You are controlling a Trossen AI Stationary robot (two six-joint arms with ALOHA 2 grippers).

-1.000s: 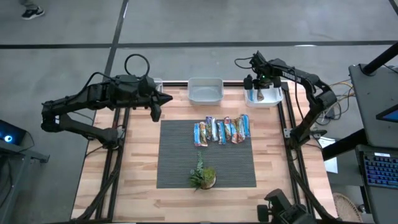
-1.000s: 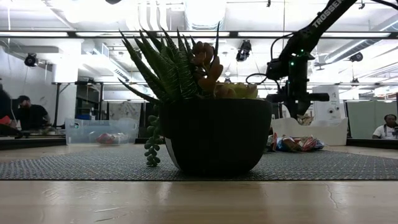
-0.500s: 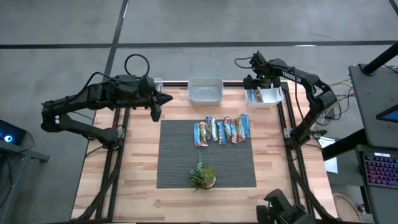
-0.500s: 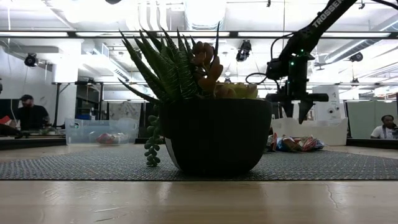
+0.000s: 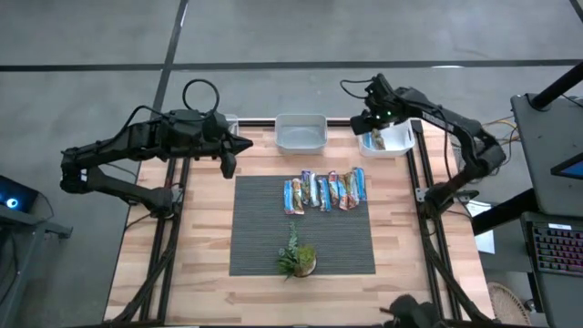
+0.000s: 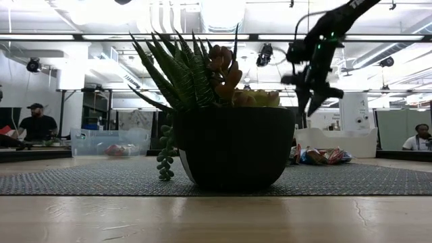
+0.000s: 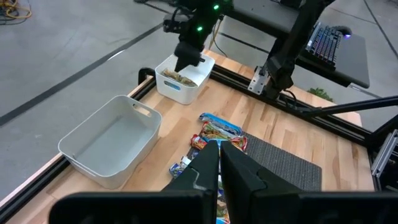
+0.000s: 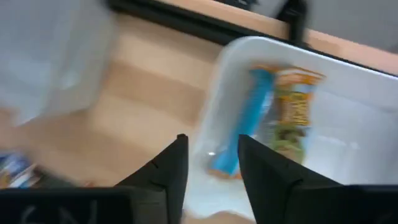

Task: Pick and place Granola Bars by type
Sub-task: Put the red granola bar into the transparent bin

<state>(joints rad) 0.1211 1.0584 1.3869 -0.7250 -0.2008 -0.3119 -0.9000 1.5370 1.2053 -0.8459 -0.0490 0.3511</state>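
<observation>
While parked over the table's far left edge, left pincer pressed together on nothing, pointing toward the bars. Along the far edge: middle bin empty; right bin at the far right corner holding granola bars, a blue one and an orange-green one side by side, long axes running along the bin's short side. Right pincer raised just above that bin's inner rim, fingers slightly apart, gripping nothing. Remaining bars in a row across the mat's far part, each lying lengthwise toward the far edge, nearly touching. Small plant near the mat's front edge, bare mat and wood on both sides.
</observation>
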